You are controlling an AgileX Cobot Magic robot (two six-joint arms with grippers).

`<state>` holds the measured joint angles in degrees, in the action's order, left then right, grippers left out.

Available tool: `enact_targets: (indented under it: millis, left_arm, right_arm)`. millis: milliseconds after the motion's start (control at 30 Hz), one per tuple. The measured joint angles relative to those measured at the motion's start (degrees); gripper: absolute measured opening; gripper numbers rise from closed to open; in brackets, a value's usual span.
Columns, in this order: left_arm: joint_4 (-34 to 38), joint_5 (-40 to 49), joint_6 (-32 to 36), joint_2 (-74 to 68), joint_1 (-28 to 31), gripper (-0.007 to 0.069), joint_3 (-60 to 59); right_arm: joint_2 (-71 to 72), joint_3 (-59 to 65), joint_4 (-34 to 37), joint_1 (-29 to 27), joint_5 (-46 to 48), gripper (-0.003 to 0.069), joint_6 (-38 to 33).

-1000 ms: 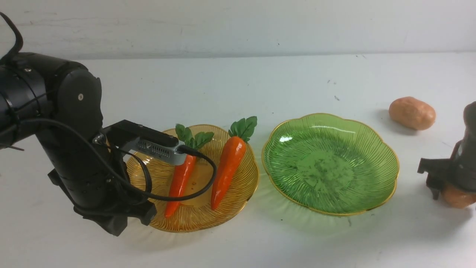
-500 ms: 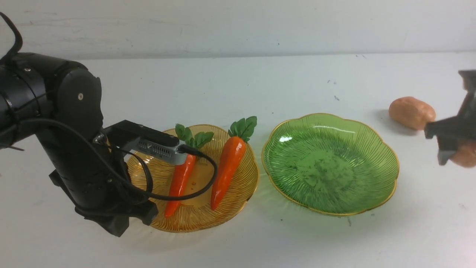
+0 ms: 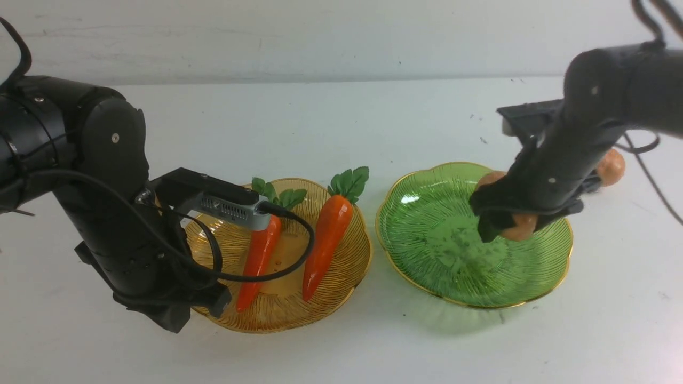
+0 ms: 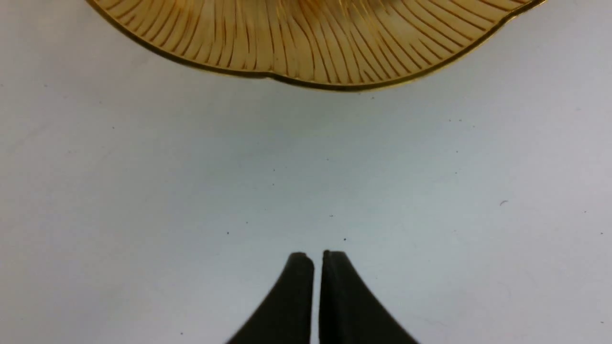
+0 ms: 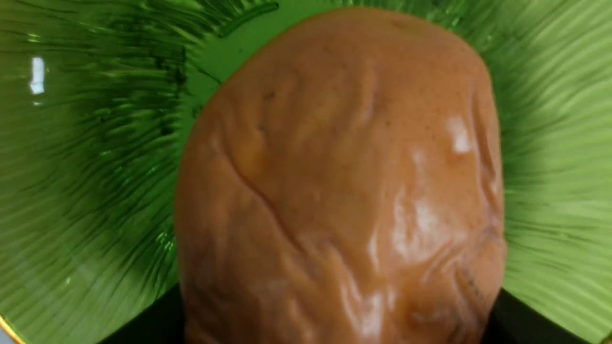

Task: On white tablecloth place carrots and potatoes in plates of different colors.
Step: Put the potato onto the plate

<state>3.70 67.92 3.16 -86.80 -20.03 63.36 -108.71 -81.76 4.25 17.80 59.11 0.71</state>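
A potato (image 5: 339, 191) is grasped by the right pincer (image 3: 504, 228) and held over the green plate (image 3: 421, 250). The left pincer (image 4: 318, 260) is clenched, empty, beside the amber plate (image 3: 336, 298), where both carrots (image 3: 325, 240) are laid. A second potato (image 3: 611, 166) is seen on the surface (image 3: 341, 122).

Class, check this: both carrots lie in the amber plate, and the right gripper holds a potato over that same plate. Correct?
No. The front view shows the right gripper holding the potato over the green plate; the carrots do lie in the amber plate.
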Motion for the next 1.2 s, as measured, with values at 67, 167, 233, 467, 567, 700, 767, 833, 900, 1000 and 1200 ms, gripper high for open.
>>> enact_targets:
  millis: [67, 167, 233, 467, 567, 700, 767, 833, 900, 1000, 1200]
  left_arm:
    - [0.0, 0.0, 0.0, 0.0, 0.0, 0.0007, 0.0]
    - [0.0, 0.0, 0.0, 0.0, 0.0, 0.0007, 0.0]
    - [-0.05, -0.02, 0.0, 0.0, 0.0, 0.0007, 0.0]
    - [-0.79, -0.06, -0.12, 0.0, 0.0, 0.0007, 0.0]
    - [-0.91, -0.06, -0.45, 0.0, 0.0, 0.0007, 0.0]
    - [-1.11, -0.13, -0.66, 0.0, 0.0, 0.0007, 0.0]
    - [-1.18, -0.13, -0.66, 0.0, 0.0, 0.0007, 0.0]
    - [-1.25, -0.13, -0.66, 0.0, 0.0, 0.0007, 0.0]
    - [-1.35, -0.13, -0.66, 0.0, 0.0, 0.0007, 0.0]
    - [-1.42, -0.27, -0.66, 0.0, 0.0, 0.0007, 0.0]
    - [-2.05, -0.62, -0.72, 0.0, 0.0, 0.0007, 0.0]
  right_arm:
    - [-1.11, -0.19, -1.55, 1.3, -2.83, 0.0549, 0.07]
    - [-1.19, -0.65, -2.66, 1.37, -4.2, 0.0631, 0.17]
    - [-1.19, -1.27, -3.24, 1.37, -4.04, 0.0659, 0.17]
    - [-1.19, -5.86, -5.98, 1.37, 0.83, 0.0679, 0.19]
    - [-1.19, -9.32, -8.47, 0.6, 2.35, 0.0589, 0.19]
    - [-1.33, -13.71, -9.0, -5.37, 1.82, 0.0253, 0.24]
    - [-2.05, -15.21, -8.9, -10.82, -0.37, 0.007, -0.1]
    - [-3.45, -16.26, -7.22, -15.19, -2.17, 0.0011, -1.87]
    - [-4.82, -16.91, -4.85, -18.2, -2.78, 0.002, -3.65]
    - [-7.55, -17.24, -0.6, -21.94, -4.48, 0.0123, -8.13]
    - [-13.05, -17.41, 3.21, -23.04, -10.34, 0.0583, -14.11]
